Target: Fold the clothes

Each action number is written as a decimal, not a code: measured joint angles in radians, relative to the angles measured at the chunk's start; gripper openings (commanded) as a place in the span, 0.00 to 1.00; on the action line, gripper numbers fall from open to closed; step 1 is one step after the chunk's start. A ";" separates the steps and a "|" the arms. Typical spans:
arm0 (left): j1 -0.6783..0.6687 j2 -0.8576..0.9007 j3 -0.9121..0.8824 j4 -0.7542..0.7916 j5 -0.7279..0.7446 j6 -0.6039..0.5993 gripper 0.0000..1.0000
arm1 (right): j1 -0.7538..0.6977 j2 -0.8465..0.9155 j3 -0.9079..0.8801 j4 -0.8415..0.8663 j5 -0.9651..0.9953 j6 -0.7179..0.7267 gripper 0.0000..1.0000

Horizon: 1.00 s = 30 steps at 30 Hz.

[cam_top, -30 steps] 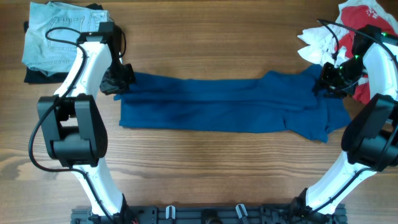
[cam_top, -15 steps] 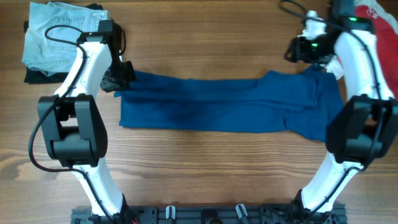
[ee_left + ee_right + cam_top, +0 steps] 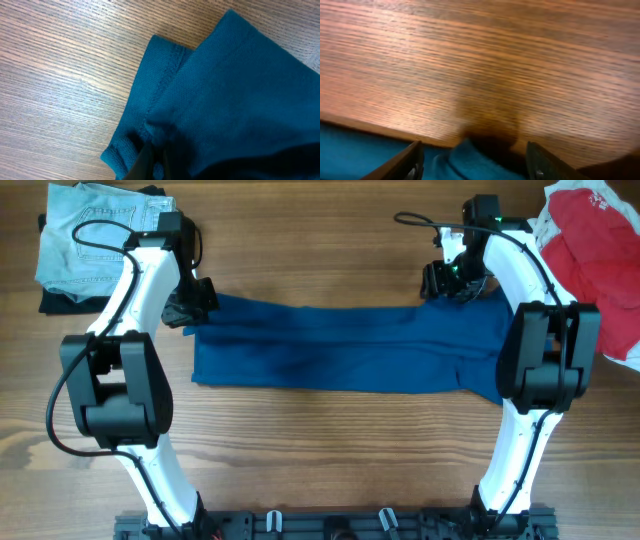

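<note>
Cloth of the long, flattened dark blue soft shirt (image 3: 340, 345) stretches across the brown wooden table (image 3: 320, 240). The left claw (image 3: 150, 159) pinches the shirt's left end near the hem. The right claw (image 3: 474, 157), fingers spread, straddles a raised fold at the upper right edge.

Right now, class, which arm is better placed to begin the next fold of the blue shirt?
Probably left: the left gripper looks pinched on a hemmed corner of the shirt. The right gripper is open, astride the far edge, gripping nothing.

No readable text, labels or numbers anywhere.
</note>
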 measured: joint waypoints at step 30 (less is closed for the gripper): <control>0.002 0.000 0.000 0.008 -0.005 0.000 0.04 | -0.031 -0.044 0.156 -0.324 -0.013 0.023 0.04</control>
